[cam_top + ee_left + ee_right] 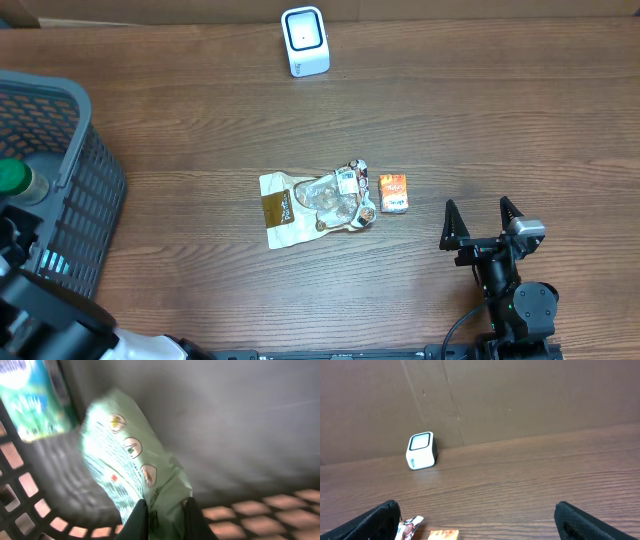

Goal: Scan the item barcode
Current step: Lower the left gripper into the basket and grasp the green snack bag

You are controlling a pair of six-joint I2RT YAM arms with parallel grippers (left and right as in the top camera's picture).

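At the far left of the counter (200, 100) a grey basket (95, 190) is standing, with a green-capped bottle (14, 178) showing inside it near the wall, and the left arm (45, 315) is reaching in from the lower corner. Inside the basket, the left wrist view is showing the left fingers (139, 522) clenching the lower end of a pale green packet (130, 455), which is slanting up and to the left in front of a plain grey surface of the basket. Its printed face is blurring, so no barcode is making itself readable. A blue and green package (27, 400) is sitting just beside the packet at the upper left, next to the lattice wall. In the middle of the counter, a flat cream pouch (300, 208) with a clear window is lying just beside a small orange box (393, 192). Beyond them, near the far edge, the white scanner (305, 40) is standing upright, well apart from the basket. At the right, the right fingers (452, 224) are standing spread wide and gripping nothing, pointing toward the scanner
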